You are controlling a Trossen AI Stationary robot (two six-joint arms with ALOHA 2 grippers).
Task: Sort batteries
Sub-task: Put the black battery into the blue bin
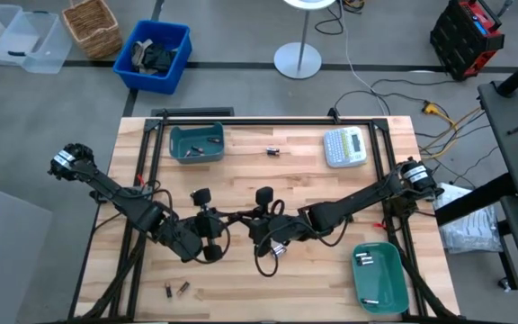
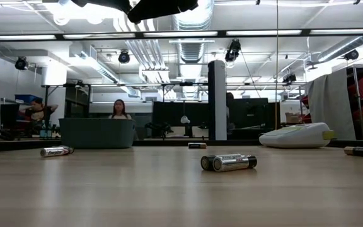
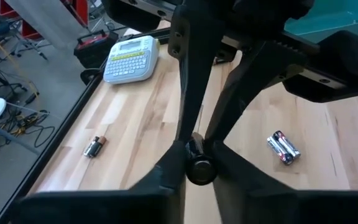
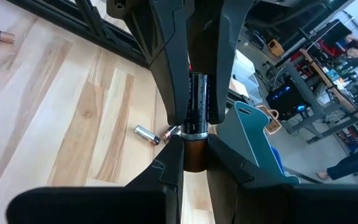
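We see one battery (image 4: 196, 118) passing between the arms above the middle of the bench (image 1: 241, 279). Our right tool (image 4: 193, 163) is clamped on its coppery end. Our left tool (image 3: 193, 163) is clamped on the dark end of the same cell, the two tools meeting nose to nose. A pair of batteries (image 3: 283, 147) lies on the wood just beside them, and another pair lies well apart, toward the label maker (image 3: 129, 58). More cells rest in the near-right teal tray (image 1: 380, 277), while the far teal tray (image 1: 196, 144) sits at the bench's back-left.
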